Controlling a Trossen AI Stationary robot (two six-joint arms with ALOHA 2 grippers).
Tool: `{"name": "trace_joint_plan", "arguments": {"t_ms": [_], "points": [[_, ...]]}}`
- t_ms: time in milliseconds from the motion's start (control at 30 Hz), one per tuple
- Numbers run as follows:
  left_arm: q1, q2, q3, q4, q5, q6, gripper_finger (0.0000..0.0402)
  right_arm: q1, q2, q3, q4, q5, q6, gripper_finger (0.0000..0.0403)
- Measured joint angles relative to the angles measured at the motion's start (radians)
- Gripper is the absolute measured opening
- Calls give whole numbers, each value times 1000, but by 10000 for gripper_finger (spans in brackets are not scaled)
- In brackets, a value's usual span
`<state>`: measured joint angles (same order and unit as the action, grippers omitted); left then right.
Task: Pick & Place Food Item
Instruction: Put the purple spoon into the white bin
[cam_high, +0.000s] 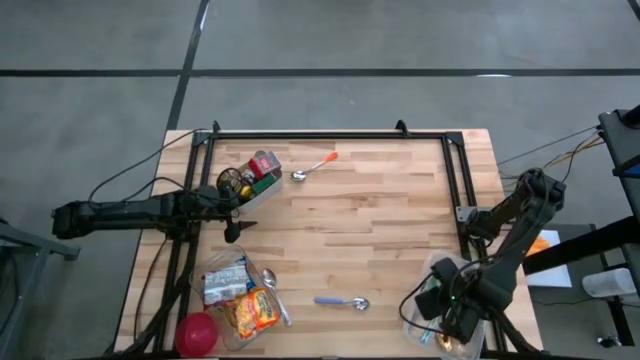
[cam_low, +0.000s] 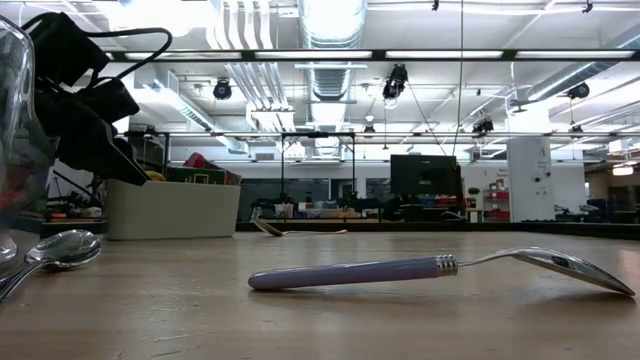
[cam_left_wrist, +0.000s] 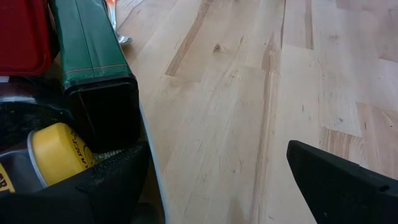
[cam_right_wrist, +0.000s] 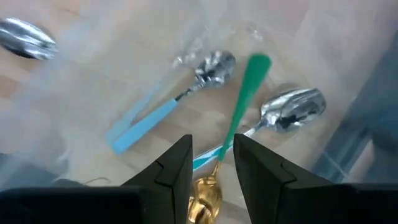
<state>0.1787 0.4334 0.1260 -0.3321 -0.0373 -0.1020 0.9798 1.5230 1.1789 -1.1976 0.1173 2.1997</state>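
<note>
My right gripper (cam_high: 450, 322) (cam_right_wrist: 211, 163) points down over a clear container (cam_high: 432, 272) at the table's near right corner. Its fingers are slightly open. Below the gap lies a spoon with a green handle (cam_right_wrist: 244, 102) and a gold bowl, beside two blue-handled spoons (cam_right_wrist: 165, 112); I see no touch. My left gripper (cam_high: 235, 222) (cam_left_wrist: 217, 186) waits wide open beside a white bin (cam_high: 262, 190) of food items: a green box (cam_left_wrist: 93, 56), a yellow-lidded jar (cam_left_wrist: 59, 152), a red pack (cam_left_wrist: 22, 34). Nothing lies between its fingers.
A purple-handled spoon (cam_high: 340, 302) (cam_low: 400, 268) lies on the near middle of the table and an orange-handled spoon (cam_high: 315, 167) at the far middle. A clear tub (cam_high: 270, 275) of snack packets and a red ball (cam_high: 197, 333) sit near left. Bare wood lies between.
</note>
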Motion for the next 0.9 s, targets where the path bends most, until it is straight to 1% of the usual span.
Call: {"name": "trace_joint_plan", "arguments": {"t_ms": [133,233,367,433,467,533,667,733,833,900], "points": [[0,0,0,0,0,0,383,0,0,93,-99,79,-34,116],[0,0,0,0,0,0,383,-1,0,162,-159,168,-78,116],[0,0,0,0,0,0,383,-2,0,223,-200,355,-160,116],[0,0,0,0,0,0,383,-10,0,237,-202,450,-235,116],[0,0,0,0,0,0,383,-16,0,242,-198,481,-281,116],[0,0,0,0,0,0,383,-41,-1,246,-174,505,-384,116],[0,0,0,0,0,0,383,-112,-1,243,-92,512,-594,116],[0,0,0,0,0,0,383,-158,0,239,-21,513,-726,116],[0,0,0,0,0,0,383,-224,6,224,147,505,-1000,116],[0,0,0,0,0,0,383,-261,18,211,274,463,-1211,116]]}}
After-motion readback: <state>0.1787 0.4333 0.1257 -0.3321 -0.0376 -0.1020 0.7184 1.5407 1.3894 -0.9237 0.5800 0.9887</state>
